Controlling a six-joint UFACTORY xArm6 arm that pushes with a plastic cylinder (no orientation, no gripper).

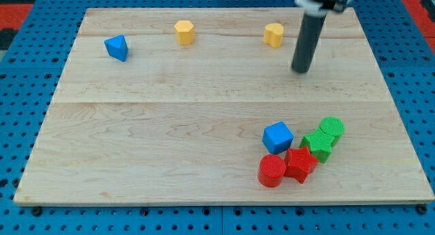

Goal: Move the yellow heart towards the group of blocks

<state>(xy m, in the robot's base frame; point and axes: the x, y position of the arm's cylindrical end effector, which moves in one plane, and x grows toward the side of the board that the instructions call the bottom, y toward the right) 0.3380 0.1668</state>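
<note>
The yellow heart (pixel 274 34) lies near the view's top, right of centre. My tip (pixel 300 70) is just below and to the right of it, a short gap away, not touching. The group of blocks sits at the view's lower right: a blue cube (pixel 277 136), a red cylinder (pixel 272 170), a red star (pixel 300 164), a green star (pixel 317 144) and a green cylinder (pixel 332 128), packed close together.
A yellow hexagon (pixel 184 32) lies at the top, left of centre. A blue triangle (pixel 117 47) lies at the upper left. The wooden board (pixel 170 126) is bordered by a blue pegboard surface.
</note>
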